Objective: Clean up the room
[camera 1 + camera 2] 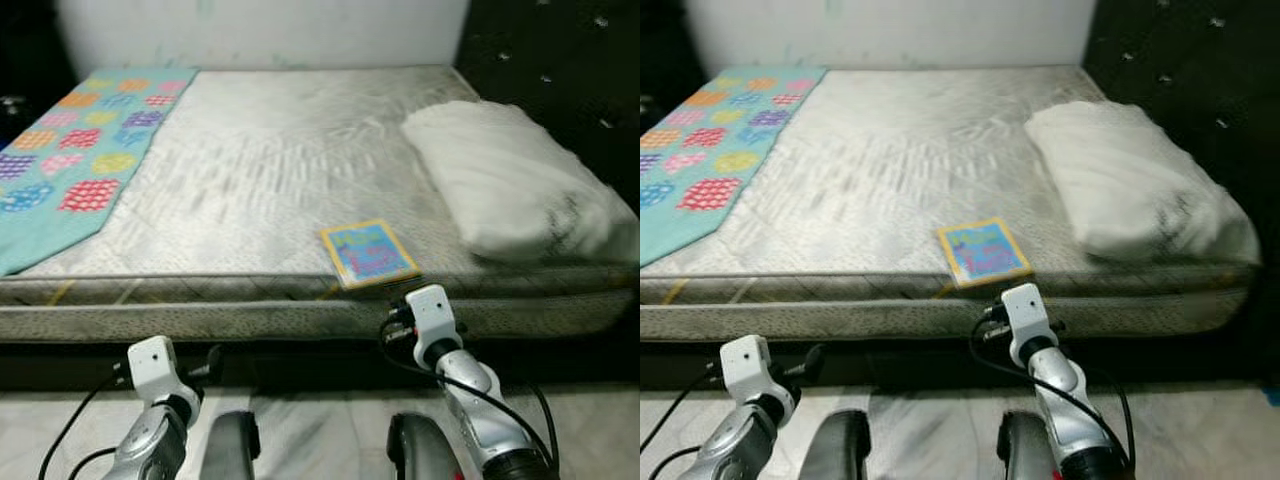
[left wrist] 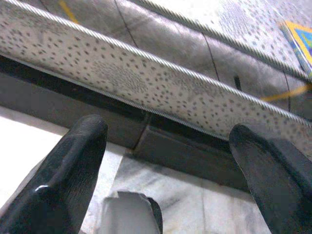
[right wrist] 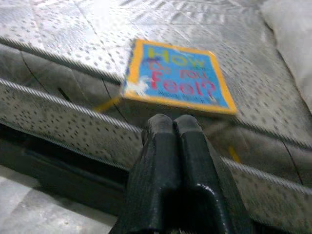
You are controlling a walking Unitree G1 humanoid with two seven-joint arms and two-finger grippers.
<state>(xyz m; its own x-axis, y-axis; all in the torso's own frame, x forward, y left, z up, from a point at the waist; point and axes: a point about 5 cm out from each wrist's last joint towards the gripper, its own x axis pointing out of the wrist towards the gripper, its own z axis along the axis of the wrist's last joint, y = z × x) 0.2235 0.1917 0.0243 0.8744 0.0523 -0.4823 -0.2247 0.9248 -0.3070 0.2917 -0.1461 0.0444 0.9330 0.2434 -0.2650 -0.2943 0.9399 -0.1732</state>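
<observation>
A small square book [image 1: 368, 253] with a yellow border and a blue cover lies flat on the bare mattress [image 1: 260, 180], right at the mattress's near edge and partly jutting over it. In the right wrist view its cover reads "How do you feel?" [image 3: 178, 76].

The right gripper [image 3: 173, 124] sits just below and in front of the book, level with the side of the mattress, its two black fingers pressed together with nothing between them. The closed tips point up at the book's near edge and stand close to it but apart from it. From the head camera, the right arm's white wrist [image 1: 433, 318] shows directly under the book, against the mattress's side.

The left gripper [image 2: 168, 146] is well to the left of the book, lower down by the mattress's side and the dark bed base, over the pale marbled floor [image 2: 185, 200]. Its fingers [image 2: 73, 165] are spread wide apart and hold nothing. A corner of the book shows at the far edge of that wrist view [image 2: 300, 36].

To the right of the book, a rumpled white pillow [image 1: 510, 180] rests on the mattress against the dark tufted headboard [image 1: 560, 60]. Far to the left of the book, a teal cloth [image 1: 75, 150] with coloured patterned patches lies along the mattress's other side.
</observation>
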